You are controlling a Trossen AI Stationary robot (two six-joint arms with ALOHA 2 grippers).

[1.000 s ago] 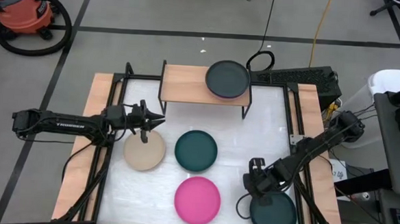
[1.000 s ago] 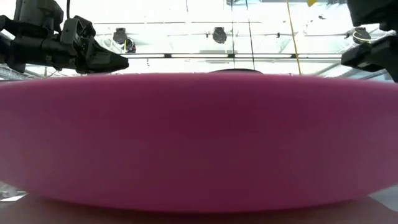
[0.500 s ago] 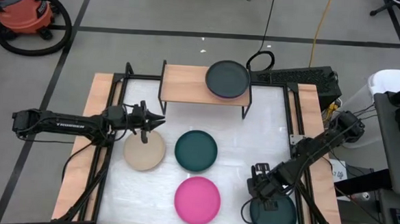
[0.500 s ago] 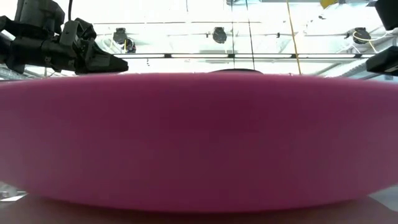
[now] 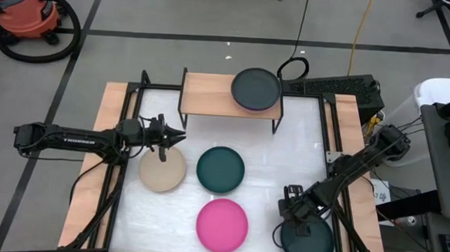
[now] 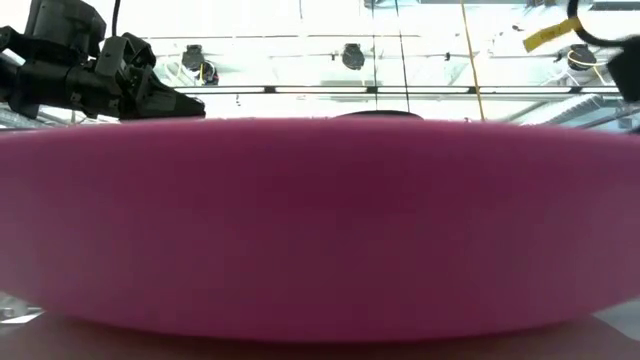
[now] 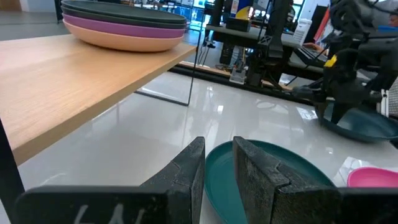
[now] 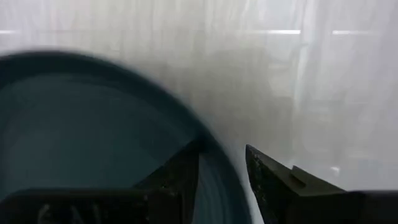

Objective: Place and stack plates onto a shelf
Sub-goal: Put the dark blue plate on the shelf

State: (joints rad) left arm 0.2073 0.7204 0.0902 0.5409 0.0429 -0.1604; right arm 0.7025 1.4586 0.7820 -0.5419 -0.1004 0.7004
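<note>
The shelf (image 5: 207, 94) stands at the table's far side and bears a stack of plates (image 5: 256, 89) with a charcoal plate on top. In the left wrist view (image 7: 124, 28) the stack shows purple and salmon plates lower down. On the table lie a beige plate (image 5: 162, 171), a dark teal plate (image 5: 220, 169), a hot pink plate (image 5: 222, 225) and a second dark teal plate (image 5: 311, 245) at the near right. My right gripper (image 5: 296, 225) is down at the far left rim of the second dark teal plate. My left gripper (image 5: 181, 133) hovers empty over the beige plate's far edge, its fingers nearly together. My right gripper has the near-right dark teal plate's rim (image 8: 219, 163) between its two fingers, one finger (image 8: 183, 171) over the inside and one (image 8: 270, 180) outside. The fingers point nearly straight down. The plate lies flat on the table.
The shelf's left half (image 7: 74, 81) is bare wood. The hot pink plate (image 6: 320, 230) fills most of the low view. Wooden table edges and black frame rails (image 5: 133, 113) run along both sides. An orange vacuum (image 5: 26, 15) and cables lie on the floor beyond.
My right gripper has moved toward the table's near edge and down onto the near-right dark teal plate's rim. The plate has stayed where it was.
</note>
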